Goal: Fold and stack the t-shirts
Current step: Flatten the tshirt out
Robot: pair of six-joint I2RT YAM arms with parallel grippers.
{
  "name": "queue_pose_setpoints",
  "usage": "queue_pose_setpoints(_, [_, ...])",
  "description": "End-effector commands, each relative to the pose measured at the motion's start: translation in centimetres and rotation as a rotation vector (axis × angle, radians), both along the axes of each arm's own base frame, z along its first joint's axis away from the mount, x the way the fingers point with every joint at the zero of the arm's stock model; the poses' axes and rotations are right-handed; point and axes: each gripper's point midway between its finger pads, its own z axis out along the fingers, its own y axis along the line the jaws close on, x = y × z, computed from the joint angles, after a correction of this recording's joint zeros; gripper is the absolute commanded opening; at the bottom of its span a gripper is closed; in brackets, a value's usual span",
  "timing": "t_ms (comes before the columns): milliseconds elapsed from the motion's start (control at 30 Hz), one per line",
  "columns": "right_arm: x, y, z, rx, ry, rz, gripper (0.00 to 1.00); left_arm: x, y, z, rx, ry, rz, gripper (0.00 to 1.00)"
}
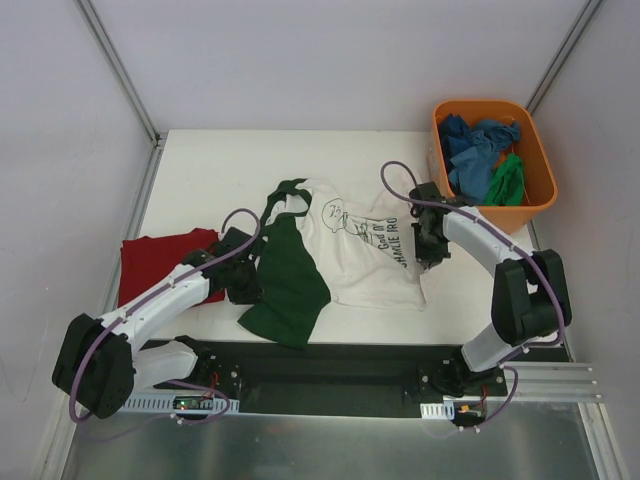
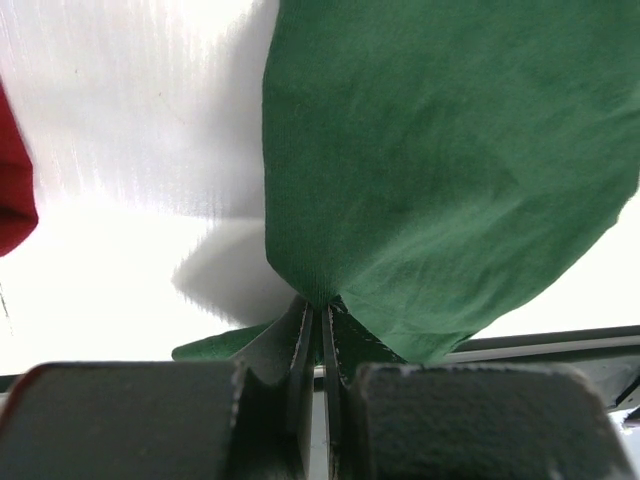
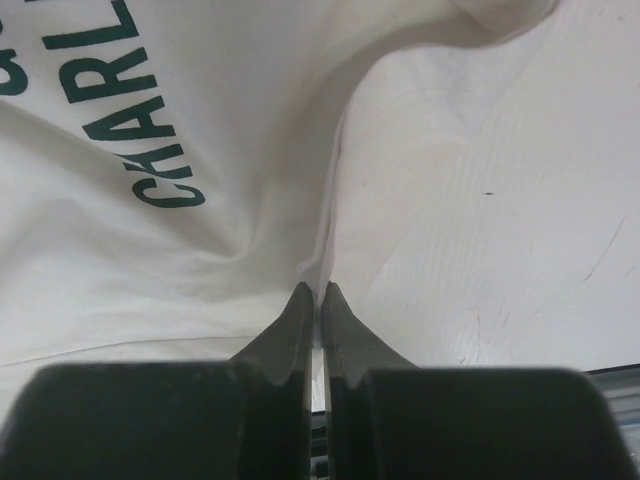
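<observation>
The left gripper (image 2: 322, 308) is squeezed tight on the near green part of the white t-shirt (image 1: 365, 260) in the middle, the right gripper (image 3: 317, 292) is squeezed tight on its right edge, the red t-shirt (image 1: 155, 262) lies left, and blue and green shirts (image 1: 480, 155) sit in the far-right orange tub (image 1: 541, 165).
</observation>
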Motion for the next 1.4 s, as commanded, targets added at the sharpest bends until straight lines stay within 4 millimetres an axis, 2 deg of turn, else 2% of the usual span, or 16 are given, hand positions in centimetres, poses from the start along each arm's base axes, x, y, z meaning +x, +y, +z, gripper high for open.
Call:
queue_pose_setpoints(0, [0.2, -0.8, 3.7, 0.014, -0.090, -0.008, 0.01, 1.7, -0.6, 3.0, -0.027, -0.106, -0.002, 0.00])
queue_pose_setpoints(100, [0.3, -0.4, 7.1, 0.070, -0.195, -0.005, 0.01, 3.1, -1.1, 6.3, -0.076, -0.214, -0.006, 0.00])
queue_pose_setpoints(167, [0.5, -0.4, 10.8, 0.111, -0.317, -0.011, 0.01, 4.2, -1.6, 9.5, -0.115, -0.309, -0.013, 0.00])
queue_pose_setpoints(367, [-1.4, -2.3, 22.3, 0.164, -0.655, -0.061, 0.01, 5.6, -0.9, 22.9, -0.245, -0.687, 0.028, 0.00])
queue_pose_setpoints(467, [-3.2, -3.8, 27.0, 0.170, -0.802, -0.095, 0.01, 4.5, 0.3, 30.6, -0.311, -0.890, 0.030, 0.00])
queue_pose_setpoints(500, [-4.3, -4.2, 29.9, 0.196, -0.889, -0.098, 0.01, 3.8, 0.8, 32.8, -0.328, -0.949, 0.029, 0.00])
queue_pose_setpoints(533, [-4.9, -4.4, 31.2, 0.207, -0.929, -0.101, 0.01, 2.9, 1.5, 36.4, -0.354, -1.037, 0.030, 0.00])
queue_pose_setpoints(600, [-6.4, -4.8, 35.2, 0.252, -1.046, -0.095, 0.01, 1.6, 2.3, 40.0, -0.386, -1.129, 0.026, 0.00])
queue_pose_setpoints(633, [-7.5, -4.8, 37.0, 0.282, -1.096, -0.081, 0.01, 0.2, 3.1, 43.2, -0.417, -1.209, 0.024, 0.00])
queue_pose_setpoints(700, [-9.8, -5.0, 40.8, 0.335, -1.200, -0.056, 0.01, -1.1, 3.6, 46.1, -0.444, -1.279, 0.010, 0.00])
queue_pose_setpoints(833, [-13.4, -4.7, 46.0, 0.415, -1.349, 0.038, 0.01, -5.7, 5.3, 53.2, -0.525, -1.467, -0.037, 0.00])
queue_pose_setpoints(967, [-15.3, -4.4, 48.9, 0.446, -1.421, 0.099, 0.01, -7.4, 6.4, 56.3, -0.551, -1.548, -0.027, 0.00])
queue_pose_setpoints(1133, [-13.8, -4.3, 49.4, 0.413, -1.412, 0.103, 0.01, -6.3, 6.7, 58.3, -0.502, -1.597, -0.007, 0.00])
queue_pose_setpoints(1233, [-10.9, -4.6, 48.3, 0.343, -1.365, 0.069, 0.01, -2.3, 7.0, 57.6, -0.388, -1.561, 0.087, 0.00])
queue_pose_setpoints(1333, [-7.0, -4.9, 45.4, 0.239, -1.263, 0.023, 0.01, 3.4, 7.1, 55.8, -0.219, -1.488, 0.192, 0.00])
queue_pose_setpoints(1367, [-5.8, -4.9, 44.4, 0.212, -1.233, 0.015, 0.01, 6.5, 6.1, 54.4, -0.153, -1.437, 0.197, 0.00])
